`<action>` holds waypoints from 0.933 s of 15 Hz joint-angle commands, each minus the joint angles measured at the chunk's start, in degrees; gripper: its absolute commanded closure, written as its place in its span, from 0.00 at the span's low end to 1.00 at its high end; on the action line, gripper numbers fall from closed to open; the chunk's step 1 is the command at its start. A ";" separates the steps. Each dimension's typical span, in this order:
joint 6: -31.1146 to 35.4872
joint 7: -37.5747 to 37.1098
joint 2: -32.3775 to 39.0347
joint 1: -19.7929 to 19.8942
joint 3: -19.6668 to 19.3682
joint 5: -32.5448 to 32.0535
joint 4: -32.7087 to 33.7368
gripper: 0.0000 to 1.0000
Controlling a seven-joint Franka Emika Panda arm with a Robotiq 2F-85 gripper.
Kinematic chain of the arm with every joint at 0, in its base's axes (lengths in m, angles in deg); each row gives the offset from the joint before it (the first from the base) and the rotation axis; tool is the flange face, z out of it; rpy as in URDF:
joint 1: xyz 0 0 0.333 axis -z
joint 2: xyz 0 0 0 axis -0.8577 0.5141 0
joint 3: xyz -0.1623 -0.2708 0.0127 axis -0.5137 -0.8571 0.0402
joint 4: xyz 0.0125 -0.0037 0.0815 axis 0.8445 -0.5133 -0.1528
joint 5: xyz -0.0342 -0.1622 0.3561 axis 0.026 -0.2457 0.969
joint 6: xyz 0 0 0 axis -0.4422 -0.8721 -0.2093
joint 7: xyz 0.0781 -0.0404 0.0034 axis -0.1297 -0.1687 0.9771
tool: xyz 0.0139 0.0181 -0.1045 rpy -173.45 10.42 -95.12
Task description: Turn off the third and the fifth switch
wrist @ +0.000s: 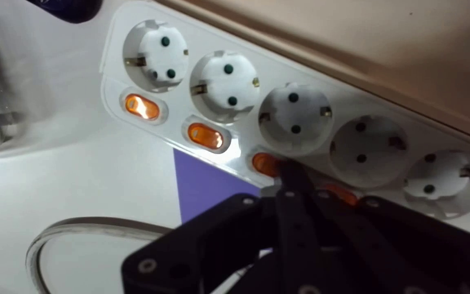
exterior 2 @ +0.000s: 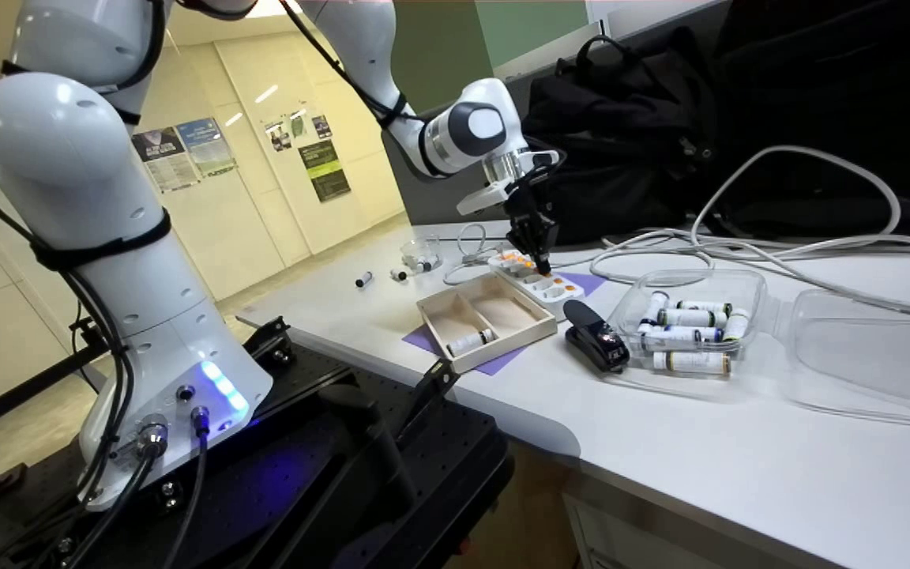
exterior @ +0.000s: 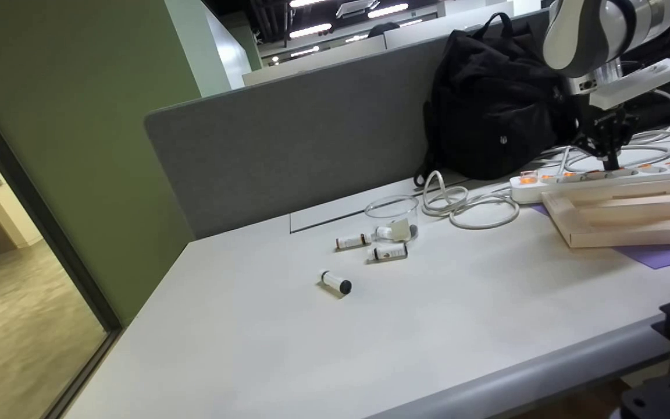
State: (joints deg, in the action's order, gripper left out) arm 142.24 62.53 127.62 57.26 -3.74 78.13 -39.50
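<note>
The white power strip (exterior: pixel 538 191) lies on the table and shows in both exterior views (exterior 2: pixel 558 299). In the wrist view the power strip (wrist: pixel 178 102) has a row of round sockets with orange switches along one edge. The first switch (wrist: pixel 142 107) and second switch (wrist: pixel 205 136) from its visible end are uncovered and bright. My gripper (wrist: pixel 298 173) is shut with nothing visible in it; its tip covers part of the third switch (wrist: pixel 264 164), contact unclear. The fourth switch (wrist: pixel 341 194) is partly hidden, dim; the fifth is hidden behind the gripper. The gripper (exterior: pixel 611 164) points down at the strip (exterior 2: pixel 543 269).
A wooden tray (exterior 2: pixel 461 359) lies along the strip. A black backpack (exterior: pixel 498 110) stands behind it. Loose white cables (exterior: pixel 486 224) lie near. A black stapler (exterior 2: pixel 597 340) and a clear box (exterior 2: pixel 629 296) of vials stand beside it. A clear cup (exterior: pixel 390 203) stands farther away.
</note>
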 commanded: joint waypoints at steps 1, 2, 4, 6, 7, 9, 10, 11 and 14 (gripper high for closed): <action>3.62 -4.36 -1.44 -2.48 0.10 -0.65 -5.36 1.00; 4.24 -4.47 -1.70 -2.81 -0.14 -0.63 -5.78 1.00; 5.20 -4.27 -3.06 -2.82 -0.04 -0.03 -5.90 1.00; 5.71 -4.13 -4.49 -2.47 0.62 0.82 -6.23 1.00; 5.80 -3.72 -5.29 -1.98 1.32 1.35 -6.34 1.00; 5.53 -2.53 -6.78 0.11 3.92 4.08 -5.90 1.00; 5.58 -2.03 -7.33 1.19 5.50 5.96 -5.61 1.00; 5.29 -1.93 -7.55 1.77 6.45 7.39 -5.20 1.00; 5.56 -1.82 -7.64 2.90 8.27 10.29 -4.53 1.00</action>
State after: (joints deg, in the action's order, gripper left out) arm 147.83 60.85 121.30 58.23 2.51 86.40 -43.56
